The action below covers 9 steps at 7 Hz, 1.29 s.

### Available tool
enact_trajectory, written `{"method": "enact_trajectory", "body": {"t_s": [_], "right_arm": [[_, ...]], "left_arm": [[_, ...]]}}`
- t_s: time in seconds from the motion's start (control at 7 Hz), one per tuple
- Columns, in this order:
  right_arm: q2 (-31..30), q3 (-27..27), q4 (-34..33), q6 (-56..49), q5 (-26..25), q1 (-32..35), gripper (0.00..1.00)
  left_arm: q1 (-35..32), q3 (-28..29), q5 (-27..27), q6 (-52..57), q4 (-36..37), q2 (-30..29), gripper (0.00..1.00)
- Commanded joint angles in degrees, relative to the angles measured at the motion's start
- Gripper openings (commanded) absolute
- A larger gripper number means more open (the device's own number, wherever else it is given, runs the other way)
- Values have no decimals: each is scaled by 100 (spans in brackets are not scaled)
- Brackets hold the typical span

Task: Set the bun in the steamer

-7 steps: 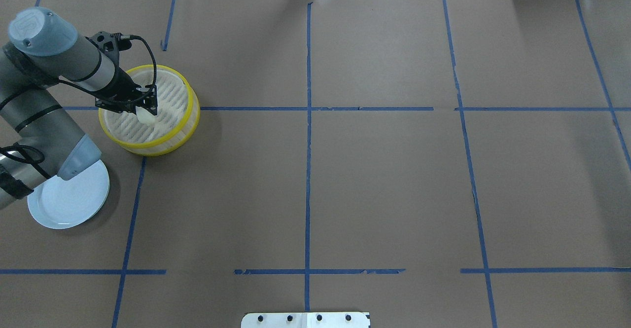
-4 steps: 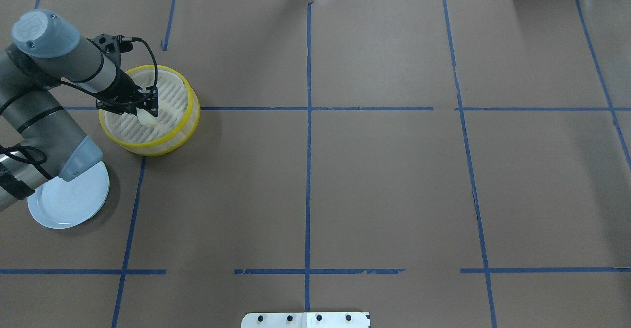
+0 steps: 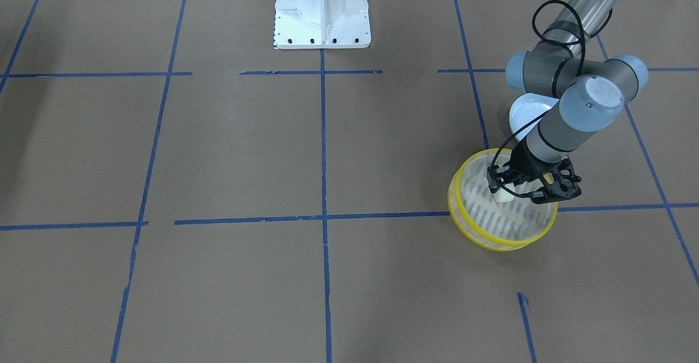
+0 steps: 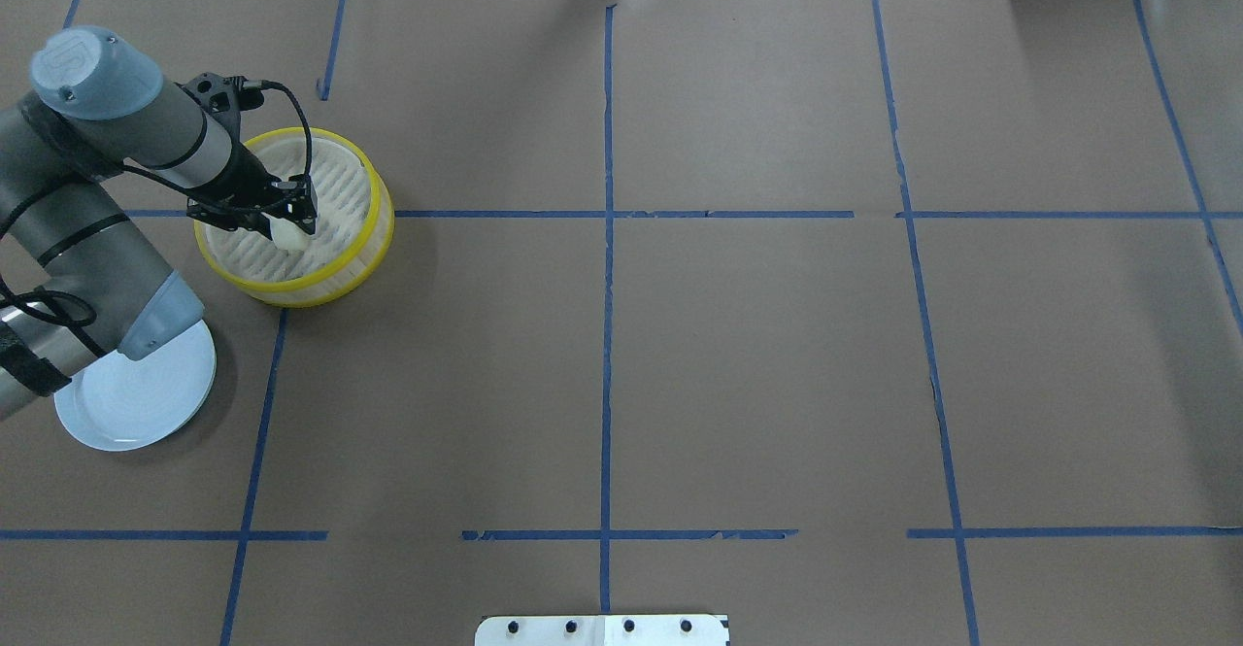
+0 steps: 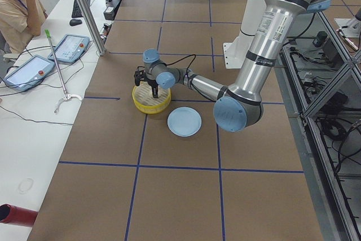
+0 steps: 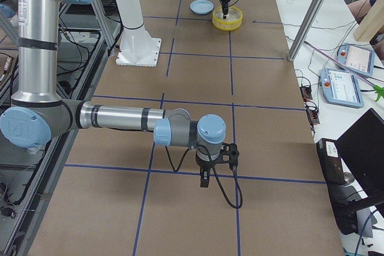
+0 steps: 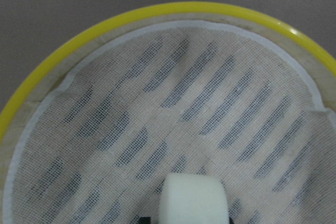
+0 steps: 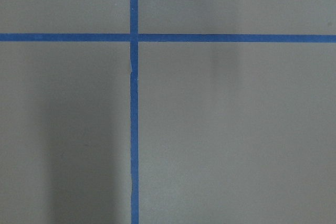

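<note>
Inside the steamer (image 4: 335,280), bun (image 4: 288,232) clamped between left jaws, near centre

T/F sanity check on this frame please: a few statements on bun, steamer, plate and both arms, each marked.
1. The left gripper grips the bun inside the steamer rim. True.
2. The bun lies on the plate. False: the plate is bare; the bun is in the gripper.
3. A second bun sits in the steamer. False: the left wrist view shows only the held one over the slatted floor.
4. The right gripper is far from the steamer, over bare taped paper. True.
5. Plate and steamer touch. False: the exterior left view shows brown paper between them.
</note>
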Motion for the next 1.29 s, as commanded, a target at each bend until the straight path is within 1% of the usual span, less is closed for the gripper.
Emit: {"method": "enact_trajectory", "body": {"t_s": [0.0,0.14,0.29,0.43,0.57,0.71,0.86,1.0,1.14], "right_arm": [[0,0,0,0,0,0,100],[0,0,0,0,0,0,100],[9,0,0,0,0,0,100],[0,0,0,0,0,0,100],[0,0,0,0,0,0,100],[0,0,0,0,0,0,100],[0,0,0,0,0,0,100],[0,0,0,0,0,0,100],[0,0,0,0,0,0,100]], "left_arm": [[-428,-82,-92,115,35,-6,88],[-780,-222,-328,542,305,29,91],[-1314,-537,-582,1556,1117,38,91],[-1989,-966,-593,2862,1952,169,92],[-2588,-1197,-637,3963,2578,396,92],[-3229,-1199,-864,4809,2689,790,92],[-3714,-1156,-1023,5305,2638,1194,95],[-4015,-1129,-1033,5919,2611,1581,99],[-4026,-1242,-1242,5977,2628,2081,100]]}}
